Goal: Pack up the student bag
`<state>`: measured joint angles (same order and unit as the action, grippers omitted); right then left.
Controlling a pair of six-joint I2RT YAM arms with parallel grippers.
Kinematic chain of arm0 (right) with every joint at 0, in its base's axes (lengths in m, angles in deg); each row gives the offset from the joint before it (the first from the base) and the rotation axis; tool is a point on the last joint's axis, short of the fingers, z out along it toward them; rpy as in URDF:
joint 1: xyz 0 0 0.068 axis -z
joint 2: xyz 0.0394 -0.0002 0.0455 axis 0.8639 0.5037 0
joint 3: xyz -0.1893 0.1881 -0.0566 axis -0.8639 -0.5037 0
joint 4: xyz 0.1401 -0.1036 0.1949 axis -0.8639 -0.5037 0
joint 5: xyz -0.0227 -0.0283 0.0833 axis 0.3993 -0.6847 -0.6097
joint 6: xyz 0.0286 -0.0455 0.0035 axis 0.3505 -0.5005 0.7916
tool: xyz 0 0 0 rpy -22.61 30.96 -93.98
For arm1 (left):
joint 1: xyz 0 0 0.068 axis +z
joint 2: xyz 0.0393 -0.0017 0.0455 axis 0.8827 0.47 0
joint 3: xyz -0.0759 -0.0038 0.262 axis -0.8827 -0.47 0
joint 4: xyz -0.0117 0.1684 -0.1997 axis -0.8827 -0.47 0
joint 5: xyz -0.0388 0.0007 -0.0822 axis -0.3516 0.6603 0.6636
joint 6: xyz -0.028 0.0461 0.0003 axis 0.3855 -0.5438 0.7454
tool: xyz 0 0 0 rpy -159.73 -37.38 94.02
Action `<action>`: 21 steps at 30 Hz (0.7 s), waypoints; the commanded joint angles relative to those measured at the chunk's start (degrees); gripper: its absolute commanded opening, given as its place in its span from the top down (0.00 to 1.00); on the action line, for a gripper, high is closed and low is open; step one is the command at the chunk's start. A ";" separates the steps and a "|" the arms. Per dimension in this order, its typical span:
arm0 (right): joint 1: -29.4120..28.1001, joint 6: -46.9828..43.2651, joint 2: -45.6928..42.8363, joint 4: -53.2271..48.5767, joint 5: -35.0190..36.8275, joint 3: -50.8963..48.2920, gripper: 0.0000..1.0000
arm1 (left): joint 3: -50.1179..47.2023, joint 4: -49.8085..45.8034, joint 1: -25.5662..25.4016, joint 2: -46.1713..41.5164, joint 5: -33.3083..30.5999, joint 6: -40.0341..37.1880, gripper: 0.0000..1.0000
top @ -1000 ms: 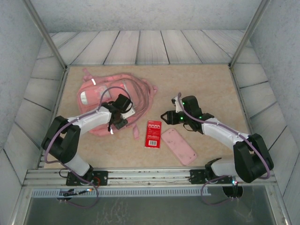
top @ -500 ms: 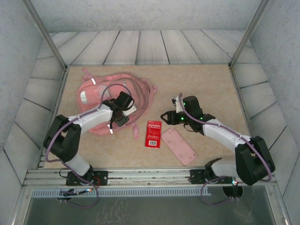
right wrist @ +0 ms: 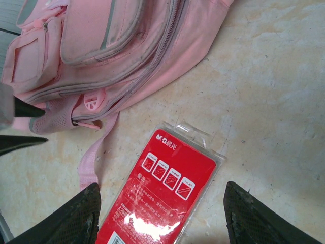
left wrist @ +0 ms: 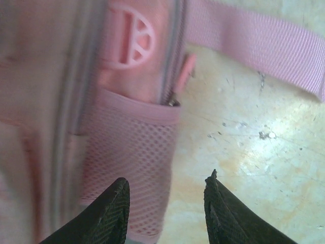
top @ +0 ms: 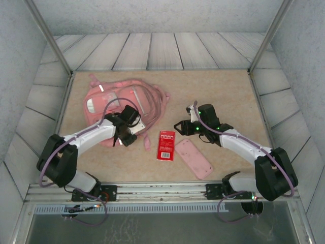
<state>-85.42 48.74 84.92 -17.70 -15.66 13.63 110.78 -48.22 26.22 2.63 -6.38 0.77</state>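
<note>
The student bag (top: 109, 101) lies flat at the left rear of the tabletop (top: 223, 91). The left gripper (left wrist: 167, 185) hovers at its mesh side pocket (left wrist: 127, 162), jaws parted around nothing (one over mesh, one over bare surface). Further right, the right gripper (right wrist: 161, 203) hangs above a red blister pack (right wrist: 162, 188), jaws spread and empty.

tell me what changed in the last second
The left arm dropped its elbow low and out to the left, and the left gripper slid slightly nearer along the bag's near-right edge, jaws open. Nothing was grasped or released. The right gripper, open above the red pack, the pencil case and the bag stayed put.
</note>
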 commanded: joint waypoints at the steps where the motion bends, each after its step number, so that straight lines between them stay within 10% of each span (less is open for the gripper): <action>1: -0.01 -0.56 -0.43 0.00 -1.47 0.78 0.36 | -0.22 -0.81 -0.17 2.97 1.89 -0.08 0.58; 21: -0.02 -0.65 -1.24 1.49 -1.47 -2.67 0.36 | -0.52 4.45 0.03 4.88 -16.91 3.17 0.51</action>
<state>-85.42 48.72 83.65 -17.05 -15.66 10.86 110.67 -44.50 25.96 9.14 -19.93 3.59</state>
